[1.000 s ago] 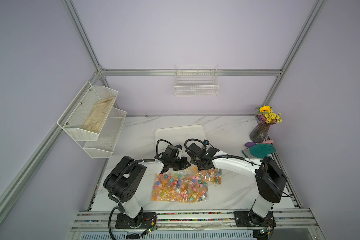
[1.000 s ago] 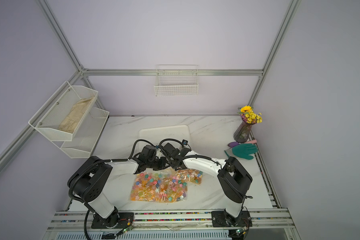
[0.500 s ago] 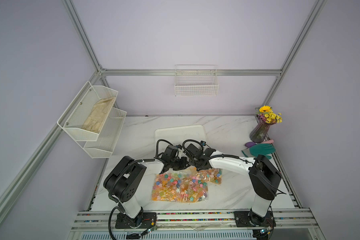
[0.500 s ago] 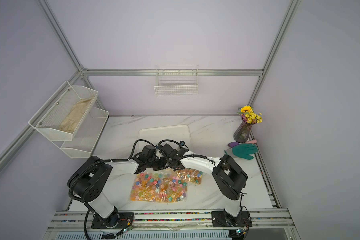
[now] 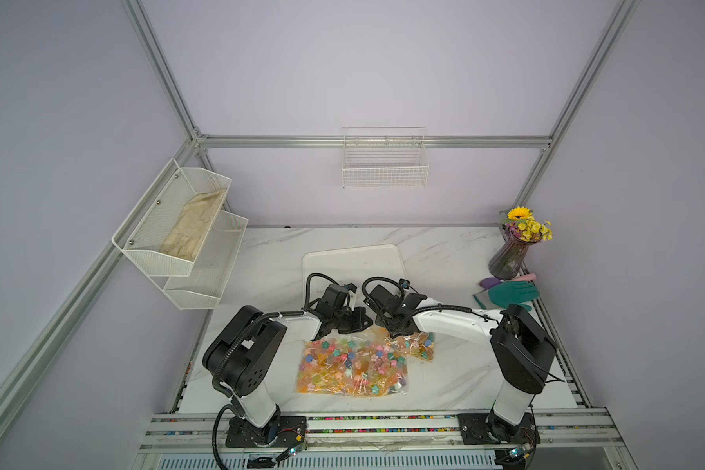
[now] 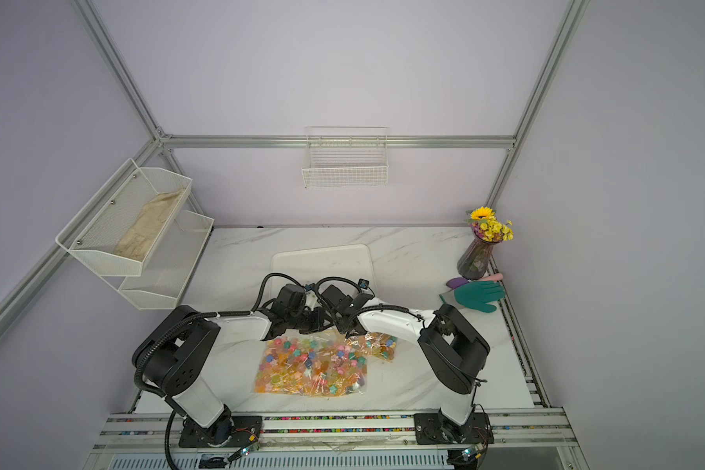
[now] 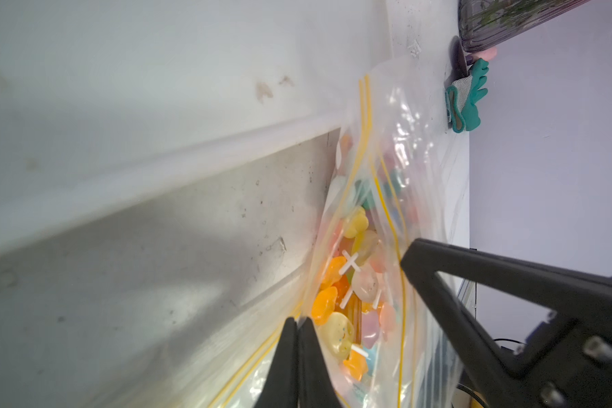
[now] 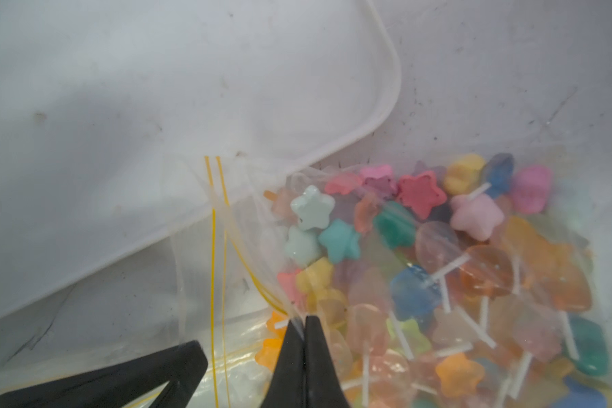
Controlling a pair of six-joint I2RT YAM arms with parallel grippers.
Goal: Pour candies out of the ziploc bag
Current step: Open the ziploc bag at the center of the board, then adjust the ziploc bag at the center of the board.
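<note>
A clear ziploc bag (image 5: 351, 366) (image 6: 310, 366) full of candies (image 8: 421, 247) (image 7: 354, 282) lies flat on the marble table, near its front. The bag's yellow-lined mouth faces a white tray (image 5: 353, 256) (image 6: 322, 256). My left gripper (image 5: 363, 323) (image 7: 297, 319) is shut on one lip of the mouth. Close beside it, my right gripper (image 5: 387, 331) (image 8: 304, 318) is shut on the other lip. Each wrist view shows the other gripper's black finger beside the plastic. The candies are all inside the bag.
The tray's rim (image 8: 386, 116) lies just beyond the bag's mouth. A vase of yellow flowers (image 5: 509, 260) and a teal glove (image 5: 509, 295) sit at the table's right edge. A white mesh rack (image 5: 180, 232) hangs on the left wall and a wire basket (image 5: 384, 171) on the back wall.
My right gripper has come down and closed on the bag's mouth. The left arm and the bag have stayed in place.
</note>
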